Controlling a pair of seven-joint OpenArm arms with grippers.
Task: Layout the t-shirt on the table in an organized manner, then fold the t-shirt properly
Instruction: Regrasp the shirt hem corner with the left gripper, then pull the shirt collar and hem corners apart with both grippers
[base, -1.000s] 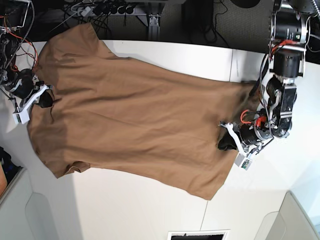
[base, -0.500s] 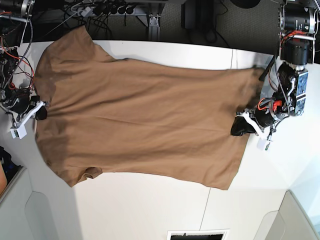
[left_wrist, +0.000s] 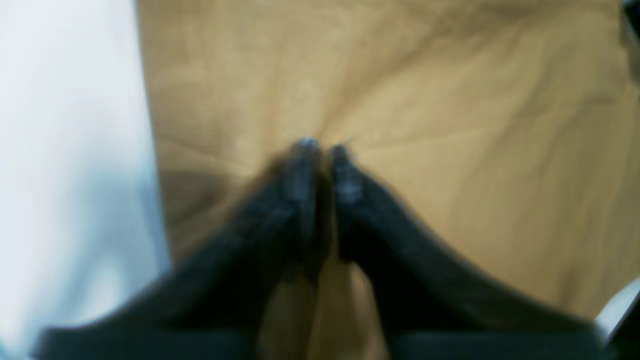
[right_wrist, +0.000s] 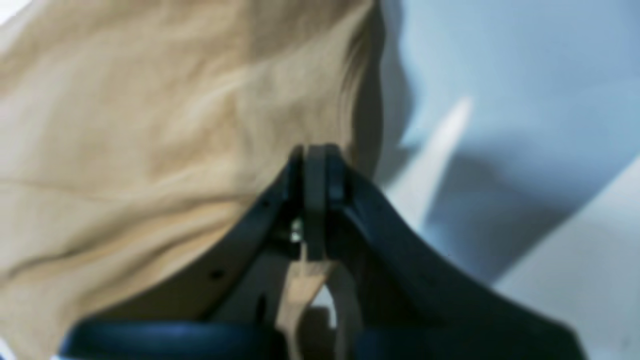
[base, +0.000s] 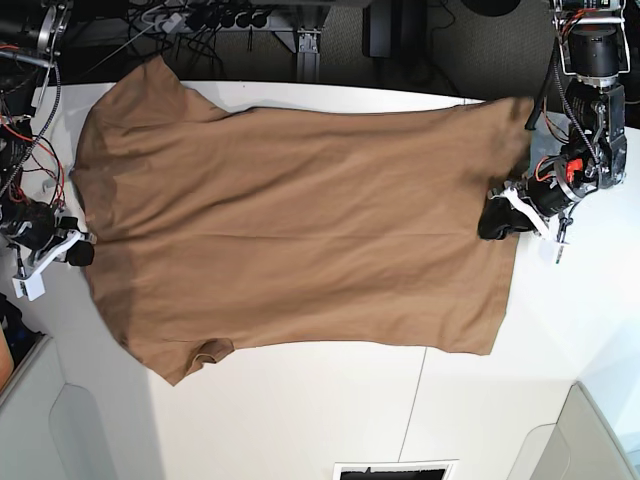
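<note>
Cloth is covering most of the scene: the t-shirt (base: 290, 220) is lying spread out across the table (base: 300, 410), stretched lengthwise between the two arms, its tan-brown fabric mostly smooth with a few faint long creases. In the base view one short sleeve is reaching toward the far edge of the table at upper left and the other is pointing toward the near side at lower left, while the hem is running down the right side. The right gripper (base: 82, 254) is sitting at the shirt's left edge in that view; its wrist camera is showing the two dark jaws pressed tight together with a strip of tan cloth pinched between them, the fabric fanning away from the tips and the white tabletop lying to the other side. The left gripper (base: 492, 222) is resting at the hem end, on the fabric just inside the edge. Its own camera is blurred: the fingertips (left_wrist: 305, 165) are standing close together over the cloth with a narrow dark gap between them, and wrinkles are radiating from that spot, but whether they are gripping the fabric or letting it go I cannot tell.
</note>
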